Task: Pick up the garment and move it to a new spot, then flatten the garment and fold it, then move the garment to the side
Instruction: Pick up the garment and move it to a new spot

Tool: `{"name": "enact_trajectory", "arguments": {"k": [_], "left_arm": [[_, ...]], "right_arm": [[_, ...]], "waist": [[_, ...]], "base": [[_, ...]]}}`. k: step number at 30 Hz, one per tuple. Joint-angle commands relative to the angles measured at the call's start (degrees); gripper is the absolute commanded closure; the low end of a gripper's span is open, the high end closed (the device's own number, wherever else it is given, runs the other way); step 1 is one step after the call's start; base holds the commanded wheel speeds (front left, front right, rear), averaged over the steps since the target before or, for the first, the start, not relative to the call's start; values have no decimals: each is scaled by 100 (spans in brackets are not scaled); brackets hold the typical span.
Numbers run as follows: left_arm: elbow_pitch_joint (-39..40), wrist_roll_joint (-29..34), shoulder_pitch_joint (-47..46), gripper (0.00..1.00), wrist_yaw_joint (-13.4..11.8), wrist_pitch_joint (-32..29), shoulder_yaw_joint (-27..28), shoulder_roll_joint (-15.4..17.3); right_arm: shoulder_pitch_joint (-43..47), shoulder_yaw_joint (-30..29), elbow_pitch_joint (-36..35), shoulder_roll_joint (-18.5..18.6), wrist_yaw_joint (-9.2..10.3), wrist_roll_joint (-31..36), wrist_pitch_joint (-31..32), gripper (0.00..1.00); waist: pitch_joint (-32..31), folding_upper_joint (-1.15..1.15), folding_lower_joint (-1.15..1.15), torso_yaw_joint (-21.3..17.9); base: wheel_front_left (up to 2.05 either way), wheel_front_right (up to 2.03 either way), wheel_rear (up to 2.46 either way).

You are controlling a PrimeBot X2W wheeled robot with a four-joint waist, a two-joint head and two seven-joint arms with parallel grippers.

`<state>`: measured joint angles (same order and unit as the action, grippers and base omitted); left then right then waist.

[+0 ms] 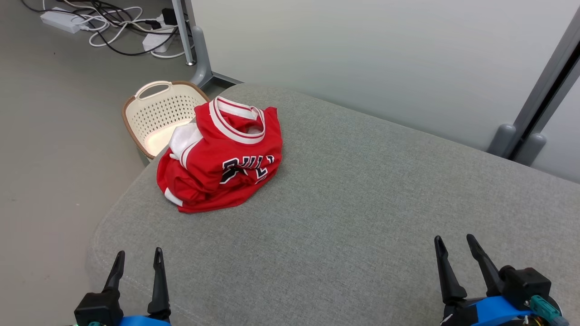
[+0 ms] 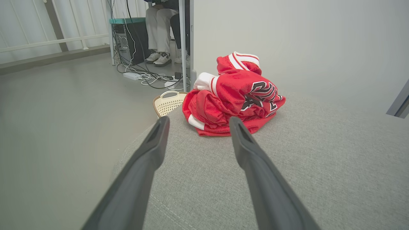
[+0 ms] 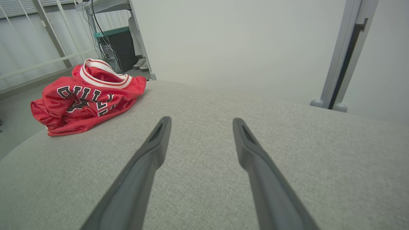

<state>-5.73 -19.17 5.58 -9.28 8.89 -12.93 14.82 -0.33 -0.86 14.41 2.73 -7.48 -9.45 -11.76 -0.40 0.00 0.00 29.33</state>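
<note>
A red basketball jersey [image 1: 222, 158], trimmed in white with dark lettering on the chest, is lying in a crumpled heap near the far left corner of a grey fabric cushion [image 1: 362, 203], its striped collar facing up. Just past that corner a cream perforated laundry basket [image 1: 152, 113] with a brown rim is sitting on the floor, partly hidden behind the jersey. The left gripper [image 1: 138, 251] is hanging at the near left edge of the cushion, its two dark fingers spread apart and grasping nothing. In the left wrist view the jersey is showing ahead of the fingertips, well apart from them. The right gripper [image 1: 453, 237] is hanging over the near right part of the cushion, its fingers likewise parted and empty, with bare fabric ahead of it and the jersey lying far off to its left. A pale partition wall [image 1: 362, 54] is standing behind the cushion, and a tangle of cables and power strips [image 1: 113, 27] is lying on the floor beyond the basket. In the left wrist view a person's legs and pale shoes [image 2: 158, 57] are showing under a desk.
</note>
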Motion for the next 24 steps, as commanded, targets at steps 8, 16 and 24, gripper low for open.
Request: {"name": "enact_trajectory", "arguments": {"k": [8, 16, 24], "left_arm": [[427, -349, -695, 0, 231, -535, 108, 141], [574, -1238, -2284, 0, 364, -2021, 695, 528], [-290, -2354, -3400, 0, 426, -3040, 1501, 930]], "right_arm": [[-83, -22, -44, 29, -3, 36, -15, 0], [-289, -39, -396, 30, -3, 260, 181, 0], [-620, -86, -802, 28, -3, 518, 401, 0]], "waist": [[156, 0, 0, -92], [823, 0, 0, -383], [1698, 0, 0, -988]], "base": [[0, 0, 0], [0, 0, 0], [0, 0, 0]]}}
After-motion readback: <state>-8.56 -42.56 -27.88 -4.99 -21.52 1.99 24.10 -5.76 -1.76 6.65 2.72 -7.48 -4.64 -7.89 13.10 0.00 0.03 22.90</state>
